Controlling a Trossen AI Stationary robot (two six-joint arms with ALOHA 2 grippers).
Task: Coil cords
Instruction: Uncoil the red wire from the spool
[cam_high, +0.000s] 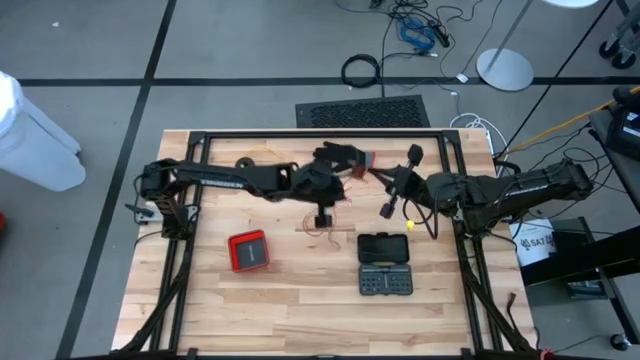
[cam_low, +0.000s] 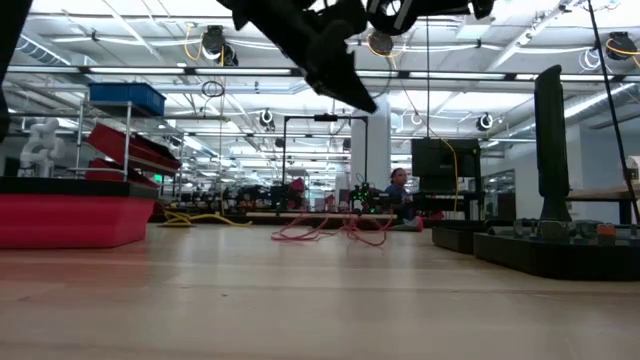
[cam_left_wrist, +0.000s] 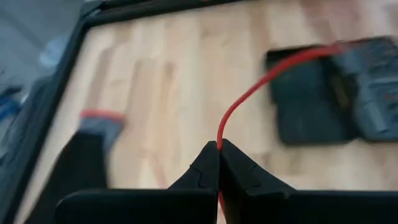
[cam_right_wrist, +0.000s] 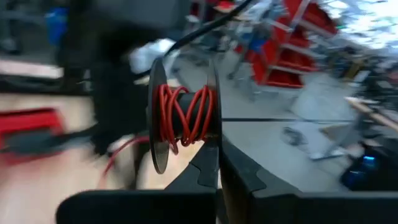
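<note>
Left gripper pinches red cord. Only right wrist view shows spool, clamped by right gripper, near tool case.

text: "SAT", partly cut off | on: white box right of the table | other readable text: none

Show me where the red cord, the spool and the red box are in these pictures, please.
red cord (cam_left_wrist: 261, 79): left wrist view, on the free strand rising from the shut fingers.
spool (cam_right_wrist: 184, 116): right wrist view, on the red windings between its two discs.
red box (cam_high: 248, 251): high view, on its lid.
</note>
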